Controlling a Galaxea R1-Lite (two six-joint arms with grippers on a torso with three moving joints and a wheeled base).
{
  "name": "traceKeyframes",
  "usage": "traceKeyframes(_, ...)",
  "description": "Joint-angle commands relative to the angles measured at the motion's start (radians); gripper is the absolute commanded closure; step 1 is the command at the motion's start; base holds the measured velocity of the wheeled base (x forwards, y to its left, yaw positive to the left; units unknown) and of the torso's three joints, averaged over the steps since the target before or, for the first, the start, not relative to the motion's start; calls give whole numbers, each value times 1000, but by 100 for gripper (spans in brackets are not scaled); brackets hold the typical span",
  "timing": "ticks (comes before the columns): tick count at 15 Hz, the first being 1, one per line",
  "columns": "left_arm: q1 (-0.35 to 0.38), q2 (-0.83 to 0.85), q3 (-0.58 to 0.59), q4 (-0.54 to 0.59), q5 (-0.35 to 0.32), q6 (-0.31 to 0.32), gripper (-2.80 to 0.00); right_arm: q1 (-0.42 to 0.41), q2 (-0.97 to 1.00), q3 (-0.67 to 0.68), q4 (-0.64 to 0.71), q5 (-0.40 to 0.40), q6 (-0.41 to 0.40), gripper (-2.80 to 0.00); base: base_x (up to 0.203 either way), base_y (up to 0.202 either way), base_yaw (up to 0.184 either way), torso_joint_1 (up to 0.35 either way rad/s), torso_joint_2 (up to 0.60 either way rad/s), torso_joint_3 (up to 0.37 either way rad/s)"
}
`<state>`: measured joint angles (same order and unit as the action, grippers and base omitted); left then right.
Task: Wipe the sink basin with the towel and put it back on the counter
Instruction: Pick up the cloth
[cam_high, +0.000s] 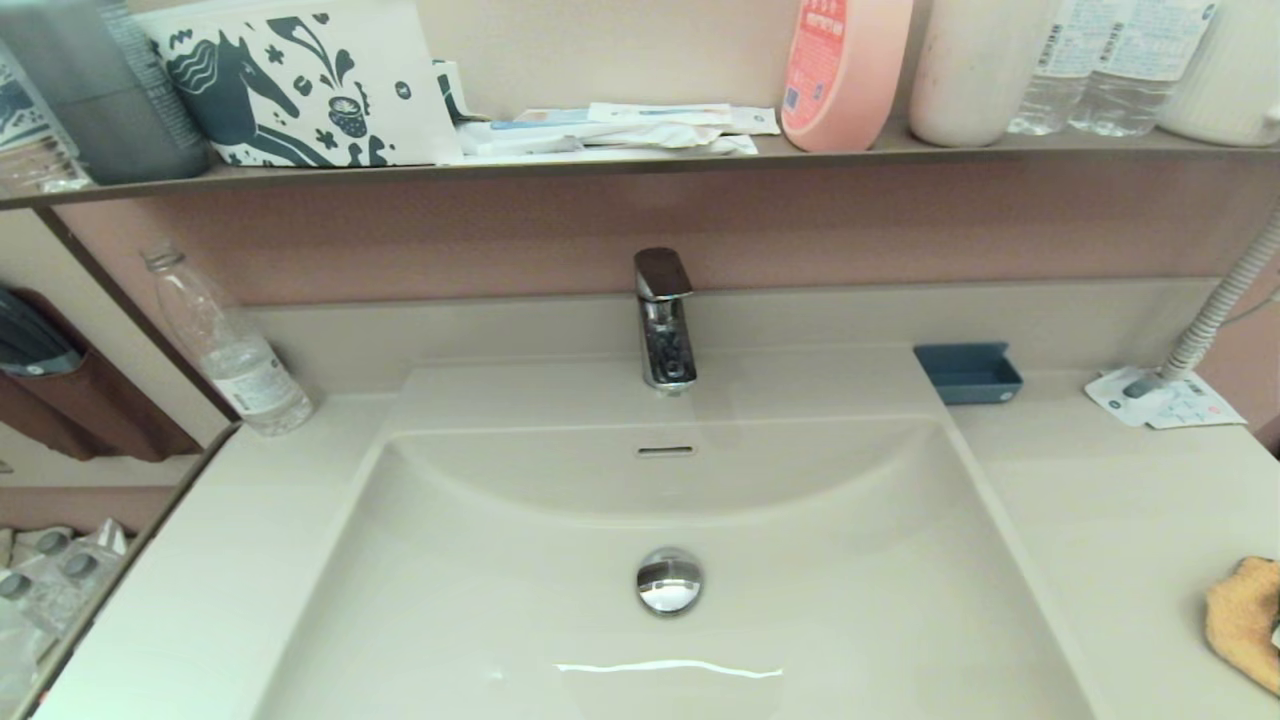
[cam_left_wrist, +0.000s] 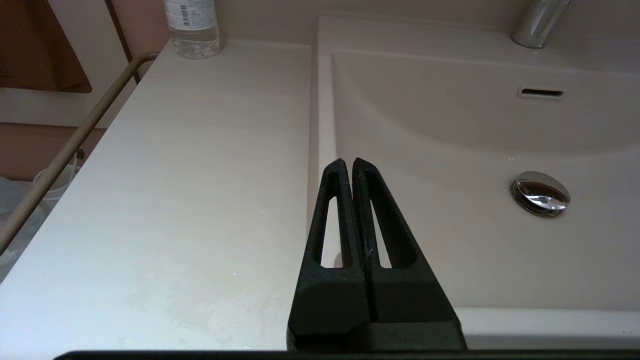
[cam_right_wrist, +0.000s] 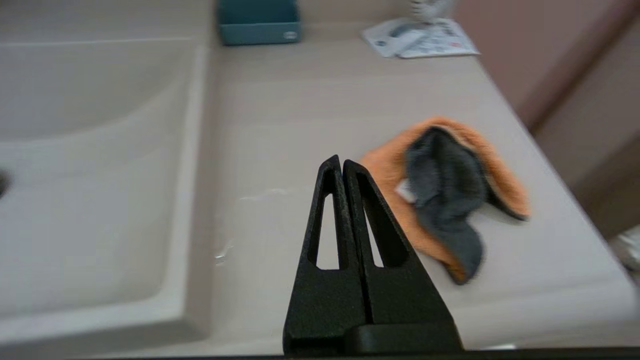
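Our right gripper (cam_right_wrist: 341, 162), pressed together and empty, hovers near the towel (cam_right_wrist: 445, 192) on the right counter (cam_right_wrist: 310, 100); we should spread it and pinch a raised fold. Our left gripper (cam_left_wrist: 348, 165), also pressed together, idles.

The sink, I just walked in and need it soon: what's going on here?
Nothing is being handled yet. The small orange-and-grey cloth towel lies crumpled on the cream-beige counter, right of the wide cream sink basin. The right claw is shut and empty above the counter beside the towel. The left claw is shut too, hanging over the basin's left edge. Whether wiping has happened can't be told.
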<state>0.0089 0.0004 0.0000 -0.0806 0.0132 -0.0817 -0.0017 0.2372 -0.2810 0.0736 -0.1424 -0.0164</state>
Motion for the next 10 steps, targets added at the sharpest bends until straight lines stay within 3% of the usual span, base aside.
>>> traceKeyframes(1, 0, 2, 0, -1, 1, -1, 0, 0, 148, -49, 3, -67, -1, 0, 0, 0, 0, 0, 0, 0)
traceKeyframes(3, 0, 2, 0, -1, 1, -1, 0, 0, 283, -133, 9, -193, -15, 0, 0, 0, 0, 0, 0, 0)
traceKeyframes(6, 0, 1, 0, -1, 1, -1, 0, -15, 434, -197, 27, -256, -42, 0, 0, 0, 0, 0, 0, 0)
traceKeyframes(8, 0, 1, 0, -1, 1, -1, 0, -87, 541, -206, 35, -267, -50, 0, 0, 0, 0, 0, 0, 0)
traceKeyframes(10, 0, 1, 0, -1, 1, -1, 0, -209, 669, -233, 90, -264, -75, 0, 0, 0, 0, 0, 0, 0)
